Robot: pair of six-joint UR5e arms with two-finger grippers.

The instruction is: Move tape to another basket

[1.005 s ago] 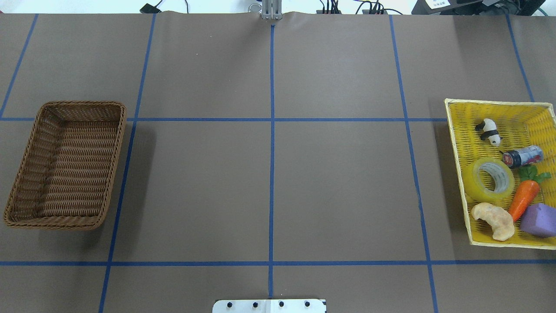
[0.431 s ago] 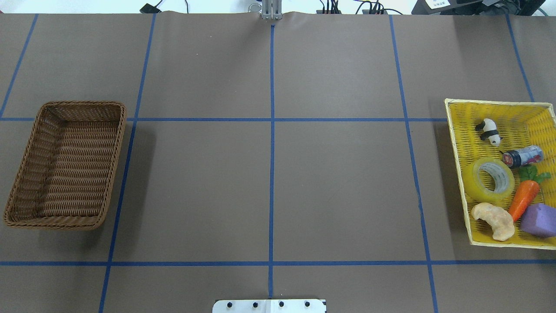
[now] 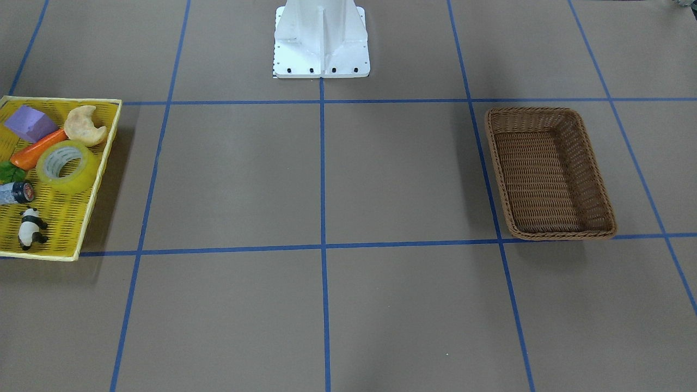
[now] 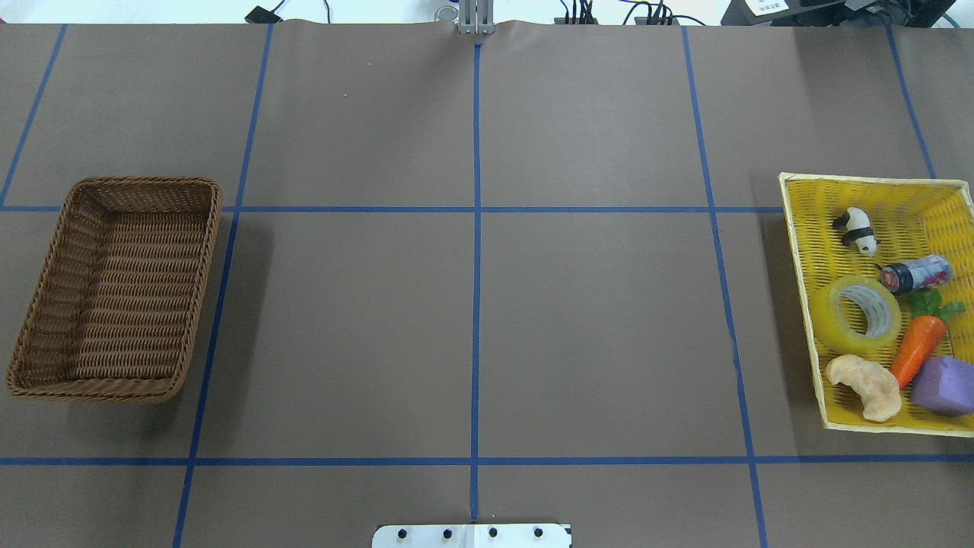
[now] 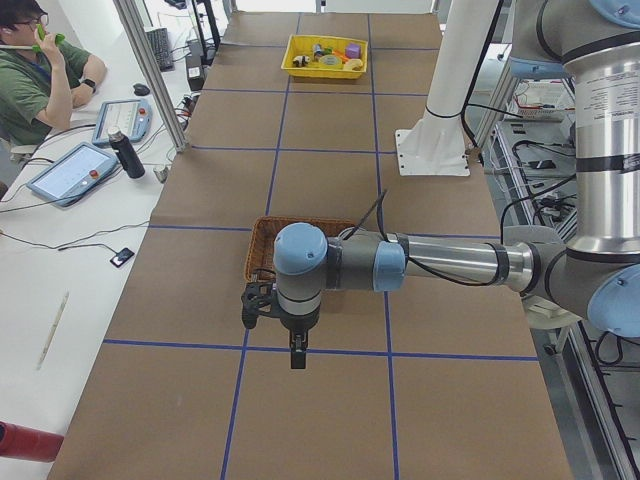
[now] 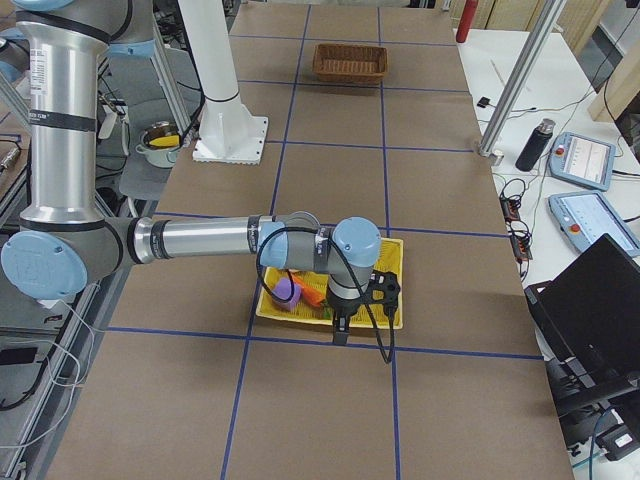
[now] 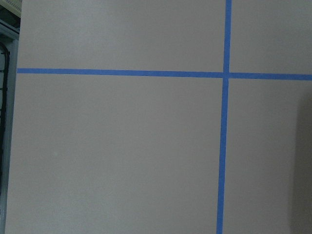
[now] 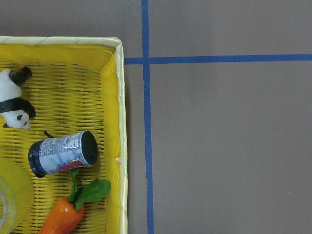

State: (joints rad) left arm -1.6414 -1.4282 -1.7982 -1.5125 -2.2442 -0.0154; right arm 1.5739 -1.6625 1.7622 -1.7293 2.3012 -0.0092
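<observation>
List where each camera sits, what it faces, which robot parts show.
Front-facing: across the table, looking down toward the base; no arms.
Overhead: behind the robot, looking down; base edge only.
Exterior left: table end; left arm near, basket behind.
Exterior right: opposite end; right arm near yellow tray.
Left wrist: down at bare table; no robot part.
Right wrist: down at tray corner; likewise.
Shared: front-facing and overhead show tape in tray.

Robotics lab: taped-grid table [image 4: 342,304], teach pendants [image 5: 68,172], operator [image 5: 35,85].

The left arm [image 5: 440,262] and right arm [image 6: 200,240] are showing silver tubes, grey joints with pale blue caps and black wrist cables, while the white pedestal [image 3: 321,38] is showing four black screws.
</observation>
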